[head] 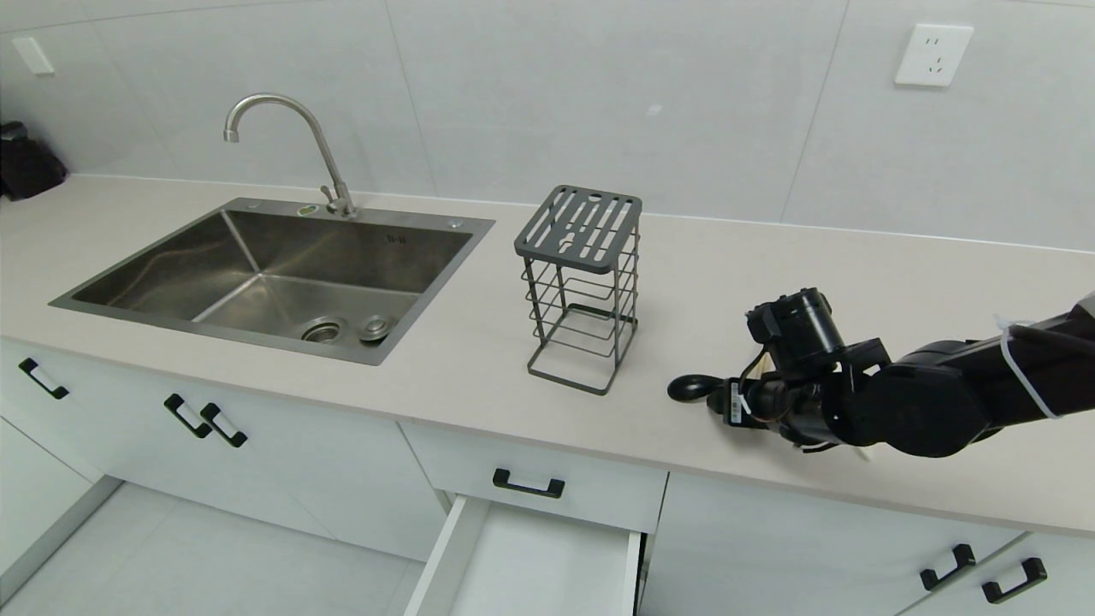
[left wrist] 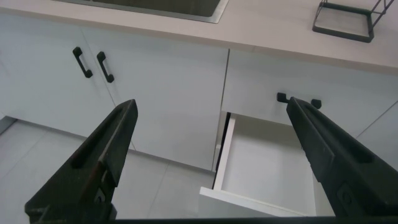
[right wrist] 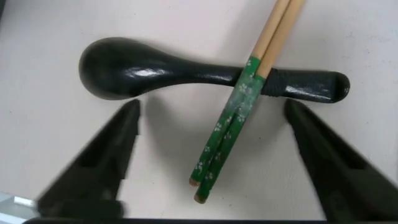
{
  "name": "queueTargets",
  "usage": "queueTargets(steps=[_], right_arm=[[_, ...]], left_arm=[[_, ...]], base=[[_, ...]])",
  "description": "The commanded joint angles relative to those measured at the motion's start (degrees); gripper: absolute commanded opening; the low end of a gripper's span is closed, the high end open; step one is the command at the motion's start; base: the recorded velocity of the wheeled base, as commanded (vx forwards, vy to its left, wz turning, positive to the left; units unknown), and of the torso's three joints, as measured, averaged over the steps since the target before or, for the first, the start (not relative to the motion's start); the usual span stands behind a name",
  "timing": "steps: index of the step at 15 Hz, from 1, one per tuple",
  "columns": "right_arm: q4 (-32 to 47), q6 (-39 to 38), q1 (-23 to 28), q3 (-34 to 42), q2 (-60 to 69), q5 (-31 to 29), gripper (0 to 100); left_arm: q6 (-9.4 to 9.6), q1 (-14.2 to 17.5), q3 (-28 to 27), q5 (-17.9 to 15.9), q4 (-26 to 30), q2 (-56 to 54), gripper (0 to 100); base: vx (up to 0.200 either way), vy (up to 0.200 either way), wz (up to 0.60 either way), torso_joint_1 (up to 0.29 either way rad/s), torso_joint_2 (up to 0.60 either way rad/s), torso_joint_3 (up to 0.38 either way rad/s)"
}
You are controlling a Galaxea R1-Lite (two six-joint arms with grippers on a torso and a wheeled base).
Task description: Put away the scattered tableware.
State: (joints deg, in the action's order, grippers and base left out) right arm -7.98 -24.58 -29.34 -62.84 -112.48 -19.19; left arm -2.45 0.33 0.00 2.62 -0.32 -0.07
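- White drawer (left wrist: 267, 165) pulled open under beige counter (head: 462, 359), near side, below dark wire rack (head: 582, 291).
- Glossy black spoon (right wrist: 124, 65) flat on counter right of rack, green-tipped wooden chopsticks (right wrist: 233, 121) crossed over its handle.
- Right gripper (right wrist: 212, 109) low over both, fingers spread.
- Left gripper (left wrist: 211, 102) spread wide, off counter front, facing drawer.

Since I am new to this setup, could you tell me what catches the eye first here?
A black spoon lies on the counter right of the wire rack, with a pair of chopsticks crossing its handle and the right gripper open over both. Below the counter, a white drawer stands pulled open.
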Motion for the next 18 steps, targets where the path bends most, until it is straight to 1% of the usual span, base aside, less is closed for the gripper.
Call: queueTargets(steps=[1, 6, 10, 12, 15, 18], right_arm=[[-0.01, -0.21, 0.51, 0.26, 0.51, -0.24, 0], [0.25, -0.91, 3.06, 0.44, 1.13, -0.50, 0], [0.07, -1.53, 2.80, 3.16, 6.57, -0.85, 0], [0.07, -1.44, 1.92, 4.31, 9.65, -0.85, 0], [-0.01, -1.00, -0.89, 7.30, 15.10, -0.76, 0], [-0.89, 1.20, -5.64, 11.34, 21.08, -0.41, 0]], left_arm=[[-0.01, 0.02, 0.00, 0.02, -0.03, 0.07, 100], [-0.01, 0.02, 0.00, 0.02, -0.03, 0.07, 100], [-0.01, 0.02, 0.00, 0.02, -0.03, 0.07, 100], [-0.01, 0.02, 0.00, 0.02, -0.03, 0.07, 100], [-0.01, 0.02, 0.00, 0.02, -0.03, 0.07, 100], [-0.01, 0.02, 0.00, 0.02, -0.03, 0.07, 100]], base=[[0.000, 0.000, 0.00, 0.000, 0.00, 0.000], [0.000, 0.000, 0.00, 0.000, 0.00, 0.000], [0.000, 0.000, 0.00, 0.000, 0.00, 0.000], [0.000, 0.000, 0.00, 0.000, 0.00, 0.000], [0.000, 0.000, 0.00, 0.000, 0.00, 0.000], [0.000, 0.000, 0.00, 0.000, 0.00, 0.000]])
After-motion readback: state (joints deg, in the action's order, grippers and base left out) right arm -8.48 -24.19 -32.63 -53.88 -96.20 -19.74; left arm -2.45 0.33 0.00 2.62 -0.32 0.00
